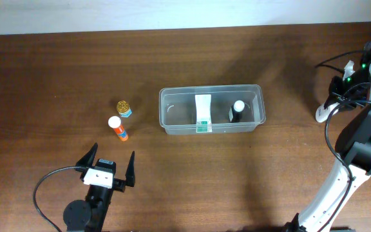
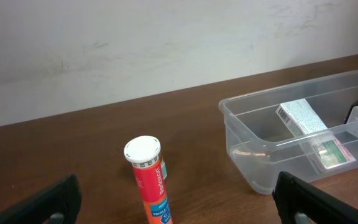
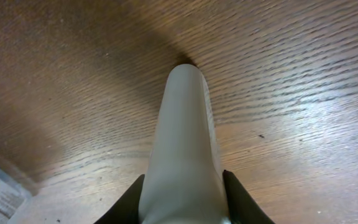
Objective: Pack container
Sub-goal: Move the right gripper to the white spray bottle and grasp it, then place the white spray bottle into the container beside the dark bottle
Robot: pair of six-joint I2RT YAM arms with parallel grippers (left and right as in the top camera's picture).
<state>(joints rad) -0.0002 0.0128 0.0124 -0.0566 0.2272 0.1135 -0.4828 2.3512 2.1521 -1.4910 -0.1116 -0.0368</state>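
Container [image 1: 211, 109] sits mid-table [image 1: 44, 77], upright, long side running left-right, top open.
Inside: white carton [image 1: 203, 111] with a green label, about mid-length, and a dark bottle [image 1: 237, 110] with a white cap toward the right end. The two are apart.
Left of the container, on the wood: orange tube [image 1: 118, 129] with a white cap, and a small gold-topped jar [image 1: 123, 107] just behind it. Both are outside the container and clear of its wall.
Left gripper [image 1: 111, 160] is near the front edge, just in front of the orange tube. Fingers are spread wide with nothing between them.
Right gripper [image 1: 322, 113] is at the far right, well apart from the container. Its fingers [image 3: 129, 202] are closed in on both sides of a pale rounded tube [image 3: 184, 137]. Can't tell what that item is.
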